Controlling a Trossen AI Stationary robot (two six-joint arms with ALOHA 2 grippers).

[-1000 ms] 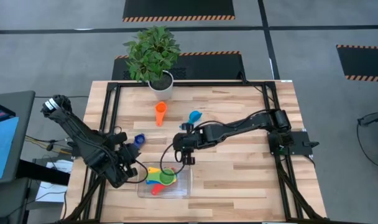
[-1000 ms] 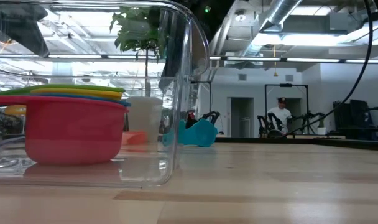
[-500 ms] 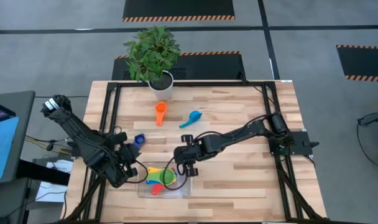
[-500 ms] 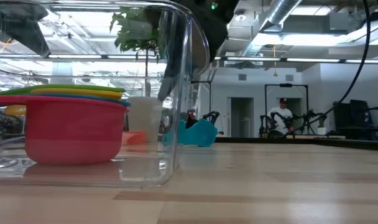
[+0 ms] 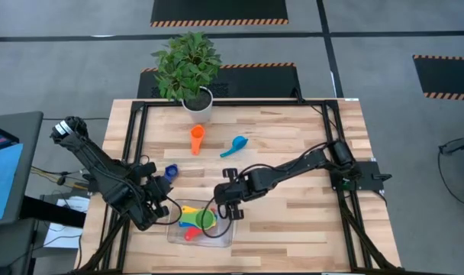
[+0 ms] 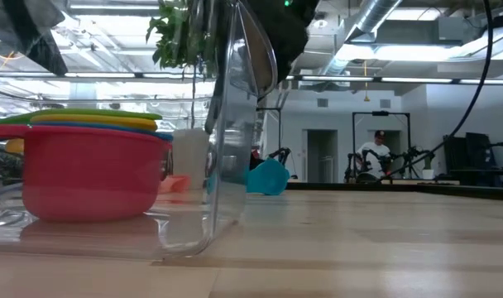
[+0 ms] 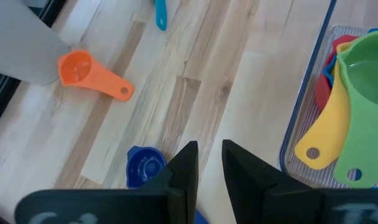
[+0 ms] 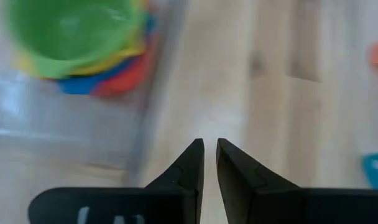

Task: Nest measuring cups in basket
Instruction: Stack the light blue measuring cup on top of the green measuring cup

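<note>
The right gripper (image 5: 230, 208), fingers nearly together and empty, nudges the clear basket (image 5: 226, 228) holding the nested measuring cups (image 5: 198, 220). Push gently so the stack stays put.

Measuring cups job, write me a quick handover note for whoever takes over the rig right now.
Left gripper: near the basket's left end, fingers nearly closed, holding nothing.
Right gripper: at the basket's right edge, fingers nearly closed, empty. In the low view that end of the basket looks turned a little.
Basket: holds a nested stack of red, blue and yellow, with the green cup on top.
Out on the table: orange cup, light blue cup, dark blue cup.
Done: four cups nested. Left: three loose cups to add.
</note>
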